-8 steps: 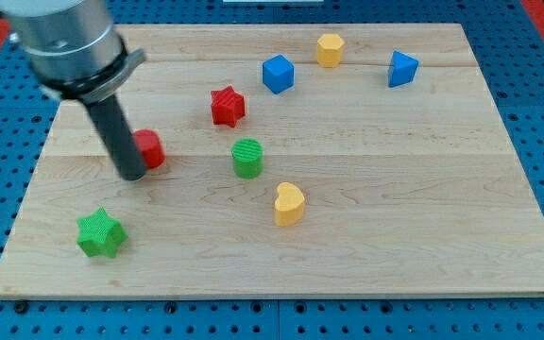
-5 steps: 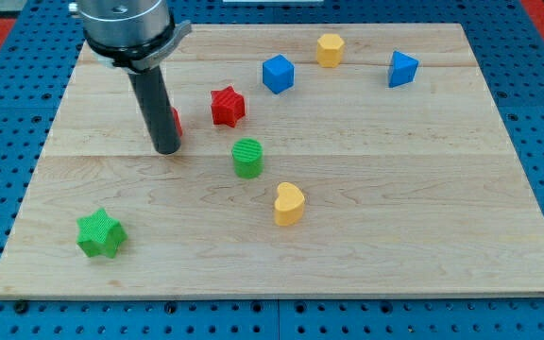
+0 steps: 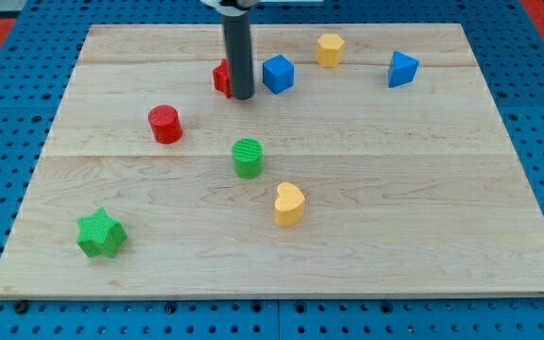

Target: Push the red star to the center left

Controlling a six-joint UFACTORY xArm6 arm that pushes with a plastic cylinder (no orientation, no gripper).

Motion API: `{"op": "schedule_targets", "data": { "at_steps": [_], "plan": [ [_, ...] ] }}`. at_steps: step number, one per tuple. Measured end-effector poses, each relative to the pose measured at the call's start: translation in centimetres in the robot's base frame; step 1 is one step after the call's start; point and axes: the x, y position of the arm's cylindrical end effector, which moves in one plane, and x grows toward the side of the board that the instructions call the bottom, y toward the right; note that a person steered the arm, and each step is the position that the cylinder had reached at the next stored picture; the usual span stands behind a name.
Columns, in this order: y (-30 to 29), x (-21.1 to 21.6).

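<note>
We are swinging our tip (image 3: 242,96) away from red cylinder (image 3: 165,124), now pressing red star (image 3: 221,77) at its right side, near blue cube (image 3: 278,73); no gripper fitted; leftward push looking ready

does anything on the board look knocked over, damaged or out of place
Nothing stands out. All the blocks sit flat on the wooden board, none tipped or off its edge. My tip is at the right side of the red star, partly hiding it.
</note>
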Motion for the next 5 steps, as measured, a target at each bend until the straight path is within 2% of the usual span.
{"op": "schedule_targets", "data": {
  "at_steps": [2,4,5],
  "plan": [
    [0.5,-4.8],
    [-10.6,-4.9],
    [-12.5,-6.3]
  ]
}}
